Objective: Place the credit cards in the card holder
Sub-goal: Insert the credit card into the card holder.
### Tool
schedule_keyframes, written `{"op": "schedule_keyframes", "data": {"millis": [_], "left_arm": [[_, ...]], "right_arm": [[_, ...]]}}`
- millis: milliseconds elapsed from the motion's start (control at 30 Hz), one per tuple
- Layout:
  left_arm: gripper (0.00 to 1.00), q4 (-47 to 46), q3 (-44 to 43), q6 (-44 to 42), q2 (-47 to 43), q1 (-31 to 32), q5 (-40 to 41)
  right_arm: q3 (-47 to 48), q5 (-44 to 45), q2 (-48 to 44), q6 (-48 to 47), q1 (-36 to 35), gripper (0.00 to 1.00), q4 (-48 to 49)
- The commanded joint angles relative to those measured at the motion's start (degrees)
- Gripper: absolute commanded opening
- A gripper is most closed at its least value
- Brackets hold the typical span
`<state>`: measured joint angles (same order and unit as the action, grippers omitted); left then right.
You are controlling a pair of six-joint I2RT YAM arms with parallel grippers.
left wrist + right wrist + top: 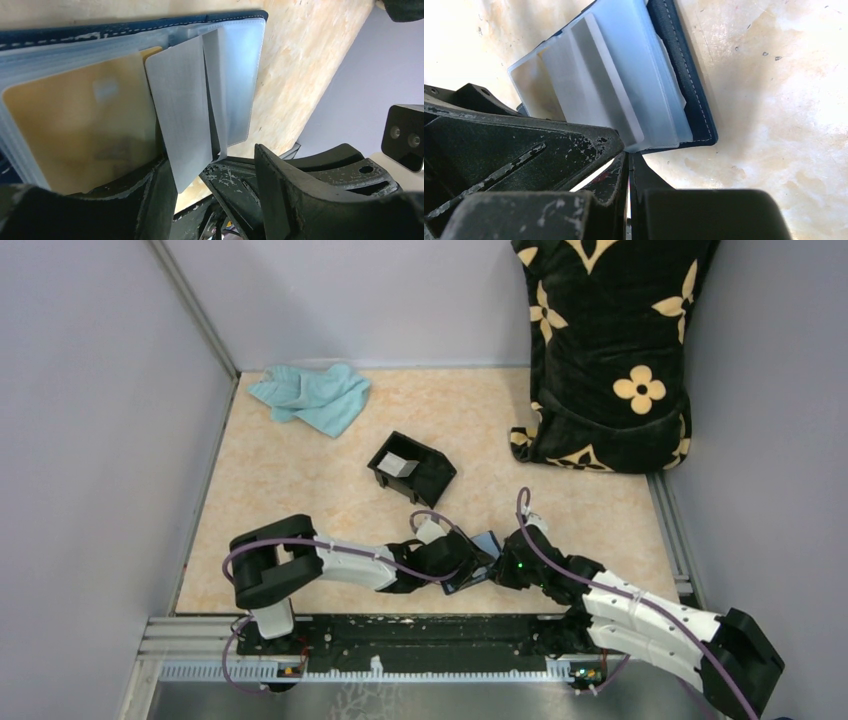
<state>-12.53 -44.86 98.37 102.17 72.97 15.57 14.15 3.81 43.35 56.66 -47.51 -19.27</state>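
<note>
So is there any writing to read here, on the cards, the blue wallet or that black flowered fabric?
No text can be read anywhere.
orange-yellow card: faint marks, too blurred to read.
grey card: blank face.
card holder: only stitching.
black fabric: flower shapes, no letters.

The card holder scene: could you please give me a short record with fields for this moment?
card holder: open, clear sleeves showing
orange-yellow card: inside a clear sleeve
grey card: among the clear sleeves, one end sticking out
left pincer: open, either side of the grey card's free end
right pincer: shut, tips at the sleeves' edge; grip unclear
black box: beyond the card holder, one white card inside
teal cloth: far left corner
</note>
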Motion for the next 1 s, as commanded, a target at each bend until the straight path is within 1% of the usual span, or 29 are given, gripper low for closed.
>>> {"op": "schedule_keyframes", "data": {"millis": [0,500,967], "left_arm": [[0.65,25.3,5.4,-2.8,4.7,1.4,-0.6],[0.69,26.3,5.6,-2.6,2.4,3.5,-3.3],[0.72,31.8,5.5,0.1,-0.1,5.5,-5.0]], "right_arm": [[0.0,0.7,1.0,-0.3,-0.7,0.00,4.6],[-0.9,-0.3,3.4,-0.4,-0.5,0.00,8.5],[-1.0,-1.7,5.4,-0.7,-0.3,0.00,11.6]]}}
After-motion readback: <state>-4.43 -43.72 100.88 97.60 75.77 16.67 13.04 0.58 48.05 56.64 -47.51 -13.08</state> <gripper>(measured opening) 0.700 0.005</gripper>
